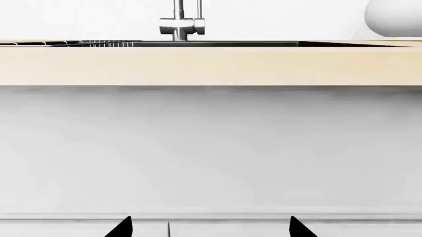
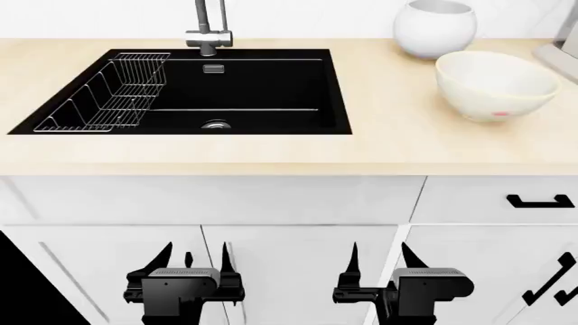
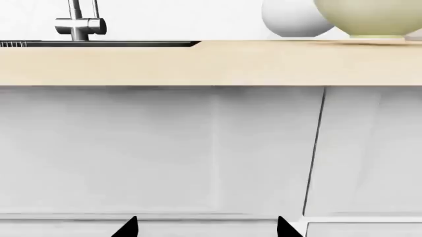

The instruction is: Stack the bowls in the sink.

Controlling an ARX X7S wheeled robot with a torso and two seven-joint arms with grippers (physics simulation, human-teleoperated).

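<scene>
While both arms hang low before the white cabinet fronts point(image 2: 298, 264), we note from the head view the left gripper point(image 2: 192, 261) and right gripper point(image 2: 380, 261), jaws apart, holding nothing. The black sink point(image 2: 262, 88) is set in the pale wood counter point(image 2: 380, 145), with wire rack point(image 2: 108, 95) at its left and faucet point(image 2: 210, 30) behind. The deep white bowl point(image 2: 434, 27) and the shallow cream bowl point(image 2: 495, 84) stand on the counter right of the sink, close together.

Left wrist view: counter edge, faucet, part of the white bowl; fingertips point(image 1: 122, 228) apart.

Right wrist view: both bowls on the counter, fingertips point(image 3: 126, 228) apart.
</scene>
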